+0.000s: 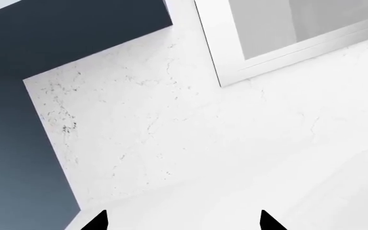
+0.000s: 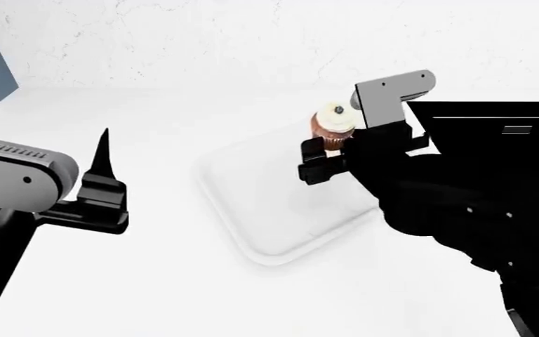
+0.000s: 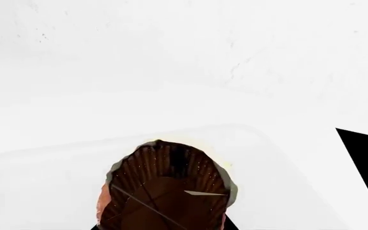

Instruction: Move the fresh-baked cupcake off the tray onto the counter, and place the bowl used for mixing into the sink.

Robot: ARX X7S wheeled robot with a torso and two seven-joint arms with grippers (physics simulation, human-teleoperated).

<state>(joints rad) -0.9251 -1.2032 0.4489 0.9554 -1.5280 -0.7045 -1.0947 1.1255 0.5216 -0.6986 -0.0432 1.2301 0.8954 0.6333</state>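
The small cupcake with a brown ridged base, white swirly frosting and a dark berry on top (image 2: 334, 125) is up in the air. The right gripper (image 2: 318, 156) pinches it by its brown base. In the head view the cupcake sits over the far edge of the flat white tray with rounded corners and a low rim (image 2: 260, 203). In the right wrist view the brown ridged base (image 3: 165, 191) fills the low middle of the picture, very close to the camera.

The tray lies on the smooth white counter with faint speckles (image 2: 157, 281). To the right of the tray, behind the right arm, a part of the big black sink (image 2: 494, 126) shows.

The left gripper (image 2: 101, 189) hangs over the counter, well apart from the tray on its left side. Its two black fingertips (image 1: 97, 221) are spread wide with nothing between them. The left wrist view also shows the speckled white counter (image 1: 139, 129), a white frame (image 1: 235, 57) by the wall, and a dark blue-grey area (image 1: 17, 143) past the counter's edge.
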